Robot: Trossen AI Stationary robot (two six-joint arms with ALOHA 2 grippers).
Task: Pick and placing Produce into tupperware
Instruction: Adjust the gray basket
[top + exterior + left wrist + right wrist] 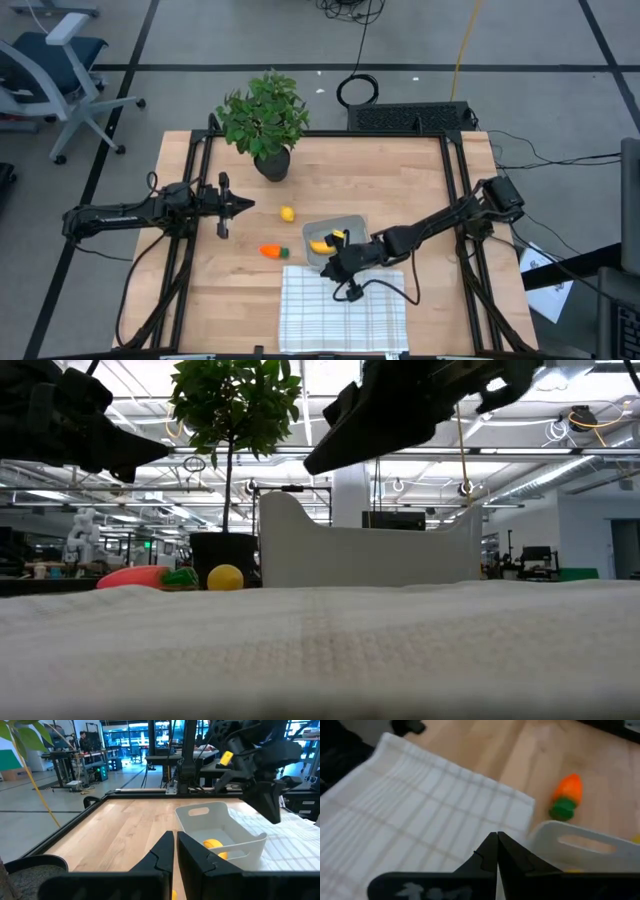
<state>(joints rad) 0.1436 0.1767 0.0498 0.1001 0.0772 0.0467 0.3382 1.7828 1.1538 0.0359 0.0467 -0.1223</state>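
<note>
Table (400,180), high view, as I see it from my console: the white checked cloth (340,310) lies at the near edge, with the tupperware (352,226) just beyond it holding the banana (322,245); the carrot (270,251) and lemon (287,213) lie on bare wood to its left, both outside. My right gripper (338,266) hovers over the container's near rim with its fingers pressed together on nothing; the left gripper (240,206) waits near the lemon, fingers likewise together and empty. Risks, in my judgement: swinging the right arm toward the carrot could clip the light container's wall and slide or tip it (the banana with it), a low pass could snag the cloth, and the round lemon may roll from a poorly centred pinch. I can read no brand, label or writing anywhere
</note>
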